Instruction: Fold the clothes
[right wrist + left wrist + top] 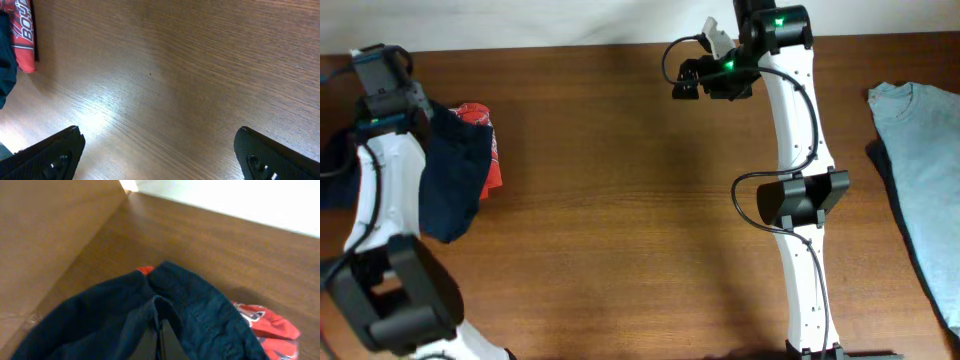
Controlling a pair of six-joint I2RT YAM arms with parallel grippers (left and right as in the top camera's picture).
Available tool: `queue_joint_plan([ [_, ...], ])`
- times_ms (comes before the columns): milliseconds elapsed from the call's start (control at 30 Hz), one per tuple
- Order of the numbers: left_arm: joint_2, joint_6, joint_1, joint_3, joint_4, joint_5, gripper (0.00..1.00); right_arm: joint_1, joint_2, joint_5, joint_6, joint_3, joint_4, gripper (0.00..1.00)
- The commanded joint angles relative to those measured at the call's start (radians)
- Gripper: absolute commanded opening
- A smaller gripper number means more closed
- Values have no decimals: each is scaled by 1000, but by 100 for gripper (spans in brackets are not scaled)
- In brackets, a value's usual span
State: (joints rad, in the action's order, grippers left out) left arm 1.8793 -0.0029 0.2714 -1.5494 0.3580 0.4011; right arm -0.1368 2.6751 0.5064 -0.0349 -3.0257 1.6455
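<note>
I think this is the grabbing step: the left end effector (161, 341) is clamped on the blue clothes (455, 190) at nine o'clock on the counter (620, 200). The right end effector (159, 150) is wide apart. Next, they probably need spreading flat.

Wide, flat, brown wood-grain table (620, 200) is spreading beneath and ahead of the right gripper (160, 162) and its black fingers (50, 155). A soft pale glare (112, 117) is lying on the grain just ahead of the fingers. A plain white band (520, 20) is bordering the table's far edge, near the fingers.
</note>
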Motion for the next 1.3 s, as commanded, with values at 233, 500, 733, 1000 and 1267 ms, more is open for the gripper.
queue_joint_plan([
  [233,140,-13,4,-19,-20,-4,99,-8,-8,6,-13,-6,-7,99],
  [500,26,-39,4,-105,118,-29,99,-6,-9,1,-12,-6,-36,99],
  [733,-108,-39,4,-244,398,-230,99,13,-101,-149,41,-55,-29,99],
  [1000,-282,-39,3,-267,554,-530,99,12,-324,-255,48,-77,53,99],
  [1267,-425,-39,3,-267,640,-766,99,-21,-535,-257,77,-77,53,99],
])
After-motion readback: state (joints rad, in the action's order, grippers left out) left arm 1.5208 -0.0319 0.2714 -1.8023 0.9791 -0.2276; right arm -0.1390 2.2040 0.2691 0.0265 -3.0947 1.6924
